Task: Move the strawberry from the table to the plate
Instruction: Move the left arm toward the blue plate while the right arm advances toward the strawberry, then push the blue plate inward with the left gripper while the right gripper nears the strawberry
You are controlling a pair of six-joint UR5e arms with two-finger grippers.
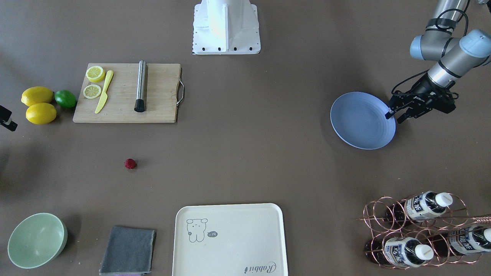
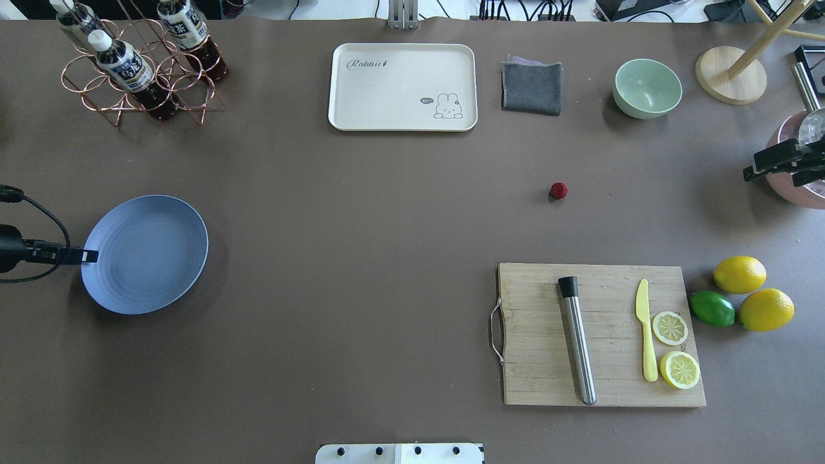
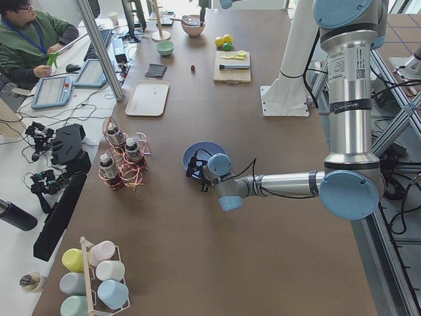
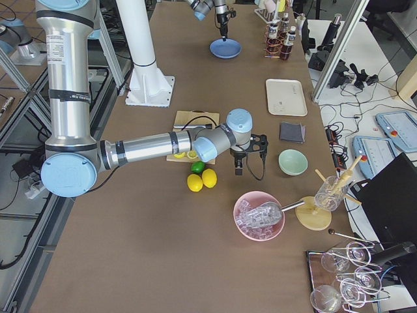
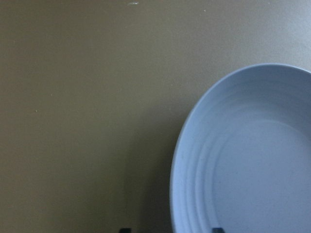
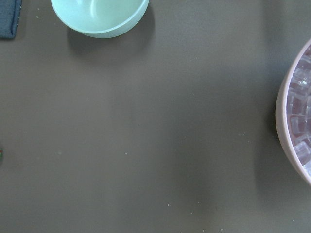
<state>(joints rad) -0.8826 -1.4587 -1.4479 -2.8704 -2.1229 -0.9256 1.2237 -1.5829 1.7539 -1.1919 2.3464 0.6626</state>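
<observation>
The strawberry point(image 2: 559, 190) lies on the bare desk point(image 2: 361, 225), out in the open between the cutting board point(image 2: 599, 335) and the grey cloth point(image 2: 532, 87), and nothing touches it. The plate point(image 2: 145, 254) sits well apart from it on the other half of the desk and holds nothing. My left gripper point(image 1: 395, 115) hovers at the plate's rim with its fingers partly open and closing, still empty. My right gripper point(image 2: 772, 175) hangs near the pink bowl point(image 2: 799, 187), closer to the berry, its fingers apparently apart and empty too. I judge the task barely begun: the reach, the grasp, the carry across and the release are all left.
</observation>
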